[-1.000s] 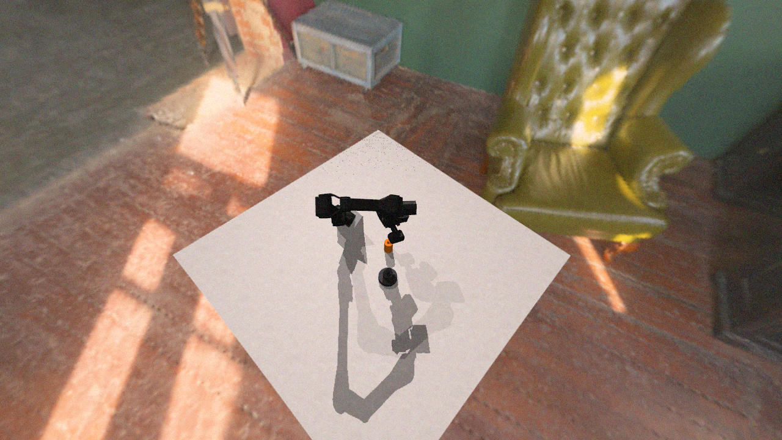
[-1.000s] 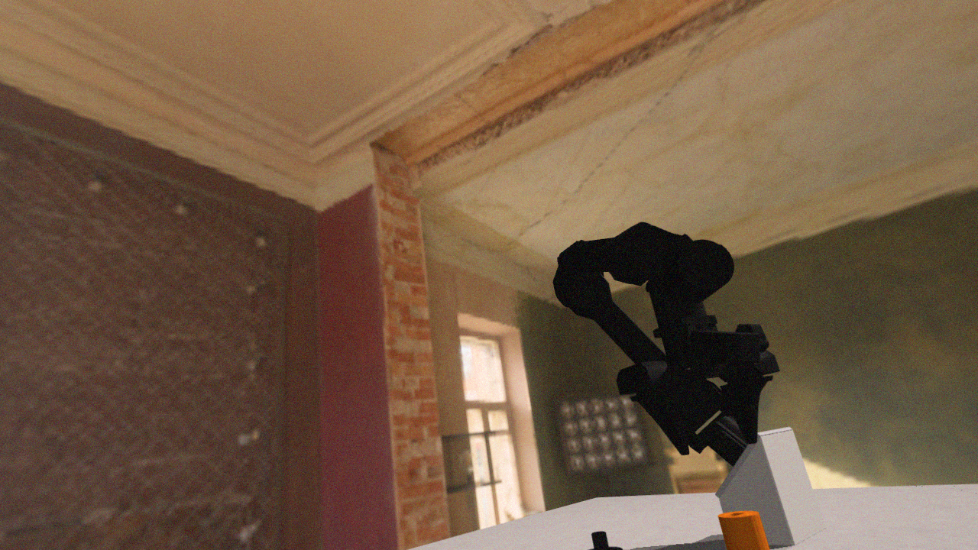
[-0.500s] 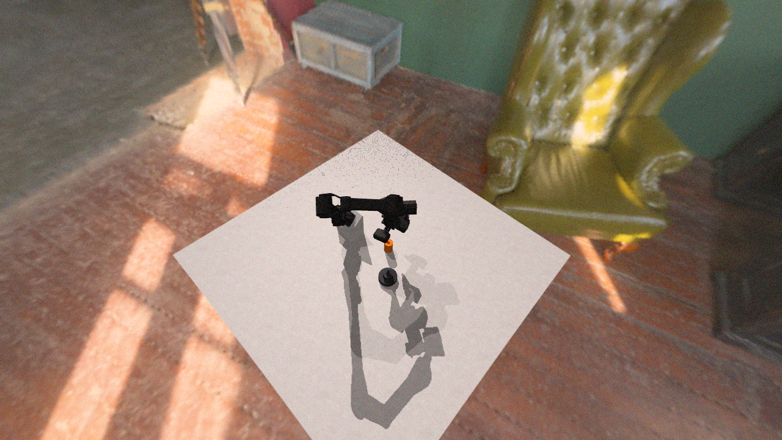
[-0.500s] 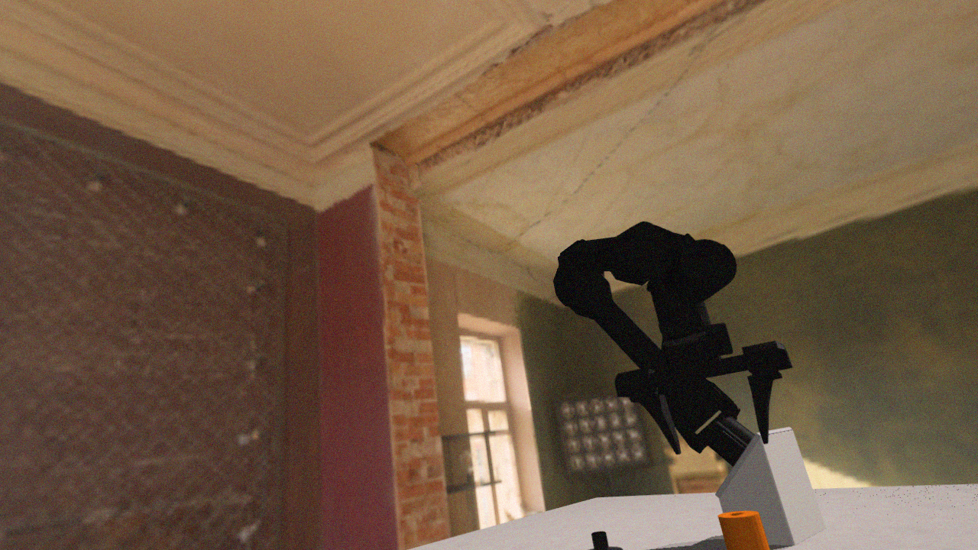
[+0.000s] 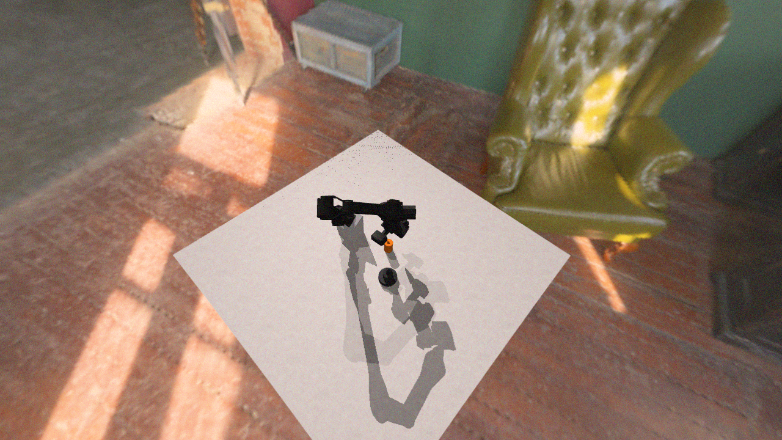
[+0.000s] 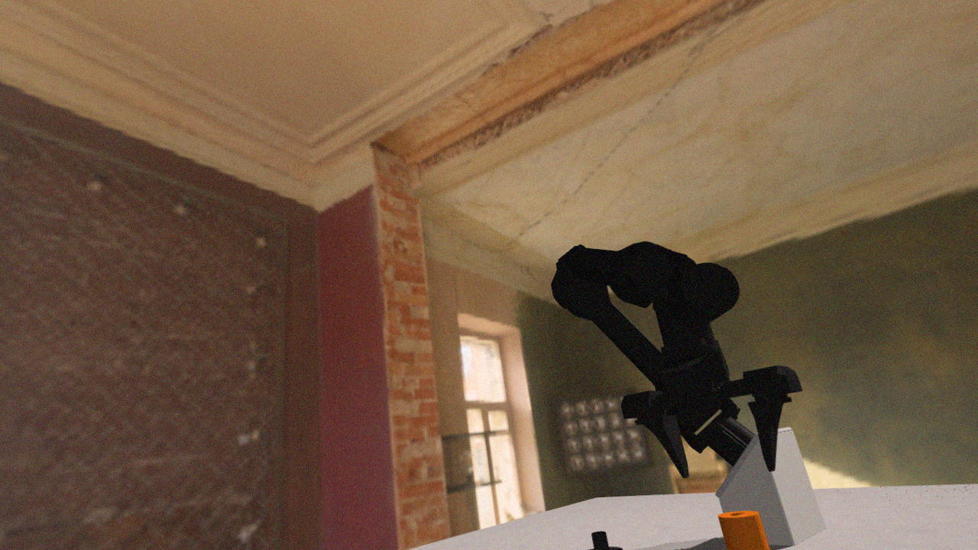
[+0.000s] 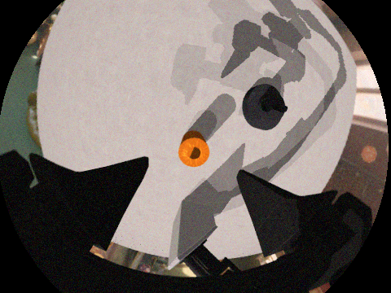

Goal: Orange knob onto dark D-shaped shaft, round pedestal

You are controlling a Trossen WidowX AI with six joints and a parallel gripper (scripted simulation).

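The orange knob [image 5: 388, 247] [image 6: 743, 530] [image 7: 186, 156] stands upright on the white table, its hole facing up; the hole's D shape shows in the wrist view. The round dark pedestal [image 5: 383, 282] [image 7: 254, 115] stands apart from the knob, with its dark shaft [image 6: 600, 540] [image 7: 274, 102] upright at the centre; its flat side cannot be made out. My gripper [image 6: 730, 471] [image 7: 195, 168] is open and empty, pointing down above the table. In the wrist view the knob shows between and slightly beyond the fingertips, well below them.
The white table [image 5: 273, 262] [image 6: 519, 530] [image 7: 102, 81] carries the arm's shadows around the pedestal. A pale wedge-shaped block [image 6: 786, 485] stands at the arm's base behind the knob. A green armchair [image 5: 579, 186] and a grey chest [image 5: 344, 43] lie beyond the table.
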